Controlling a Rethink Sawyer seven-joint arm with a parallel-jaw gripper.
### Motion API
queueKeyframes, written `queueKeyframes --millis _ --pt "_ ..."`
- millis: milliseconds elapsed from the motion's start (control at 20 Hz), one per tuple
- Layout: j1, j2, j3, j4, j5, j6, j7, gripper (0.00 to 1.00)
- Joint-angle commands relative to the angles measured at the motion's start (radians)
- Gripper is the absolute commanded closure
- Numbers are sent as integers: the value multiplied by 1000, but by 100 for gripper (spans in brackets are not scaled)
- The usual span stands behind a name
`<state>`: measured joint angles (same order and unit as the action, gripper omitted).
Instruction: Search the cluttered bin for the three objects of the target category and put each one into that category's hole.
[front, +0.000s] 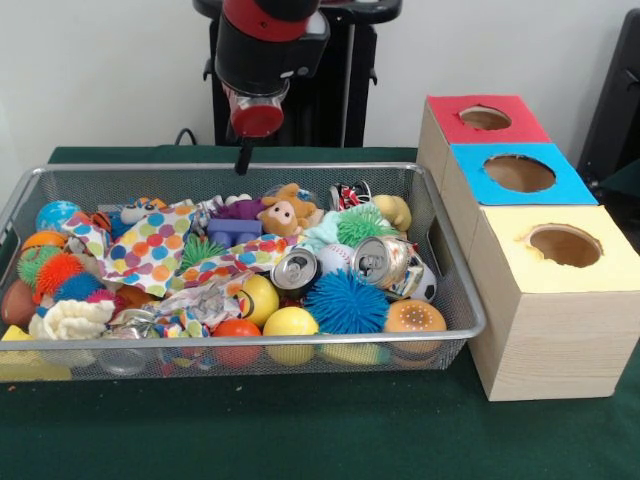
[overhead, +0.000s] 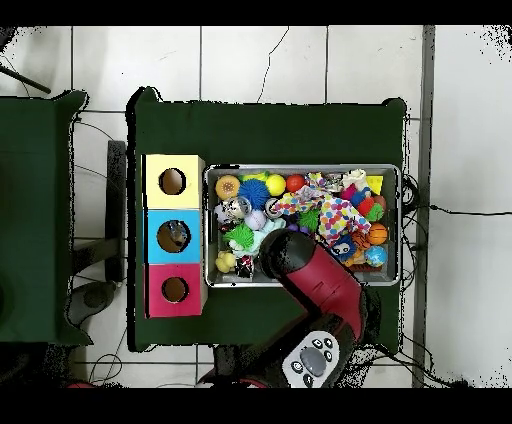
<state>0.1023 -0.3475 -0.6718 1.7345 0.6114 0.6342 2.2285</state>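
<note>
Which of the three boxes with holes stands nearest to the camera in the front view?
The yellow-topped box. It is at the near end of the row; the blue-topped box is in the middle, and the red-topped box is farthest back.

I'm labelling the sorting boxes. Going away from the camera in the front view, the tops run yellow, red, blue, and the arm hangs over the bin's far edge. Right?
One slip: the order. In the front view the yellow box is nearest, the blue box sits in the middle and the red box is farthest. The arm does hang over the far edge of the bin.
</note>
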Motion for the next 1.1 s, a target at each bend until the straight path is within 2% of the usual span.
queueKeyframes --millis 50,400,950,1100 --pt "-22 4 42 -143 10 191 305 0" --pt "-23 45 34 -227 14 255 352 0" --pt "-14 58 73 -198 53 157 397 0" --pt "-17 56 101 -173 77 103 396 0"
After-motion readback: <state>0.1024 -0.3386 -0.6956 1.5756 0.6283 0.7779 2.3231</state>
